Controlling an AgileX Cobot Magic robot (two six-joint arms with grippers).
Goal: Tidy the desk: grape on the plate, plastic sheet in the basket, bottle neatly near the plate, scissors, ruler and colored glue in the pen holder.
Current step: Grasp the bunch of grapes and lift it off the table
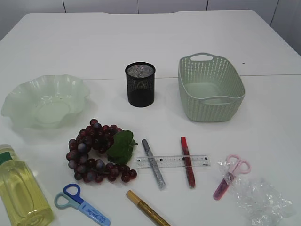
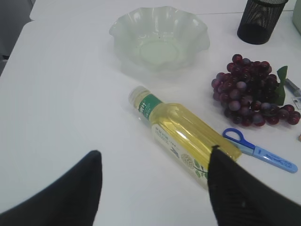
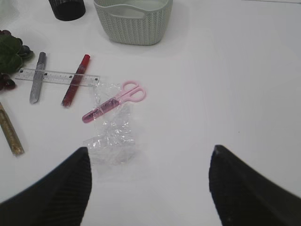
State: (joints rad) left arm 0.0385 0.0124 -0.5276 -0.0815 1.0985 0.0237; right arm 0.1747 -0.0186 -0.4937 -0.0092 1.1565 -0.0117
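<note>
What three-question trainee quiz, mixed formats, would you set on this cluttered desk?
1. True or false: the bottle stands upright.
2. Which lies across the ruler? A) two glue pens B) blue scissors C) grapes
3. Fill in: the pink scissors partly rest on the ____.

Key:
1. False; it lies on its side.
2. A; the silver glue pen and red glue pen.
3. Plastic sheet.

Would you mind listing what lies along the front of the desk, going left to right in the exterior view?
Bottle → blue scissors → gold glue pen → pink scissors → plastic sheet. The pink scissors' tip rests at the sheet's left edge.
</note>
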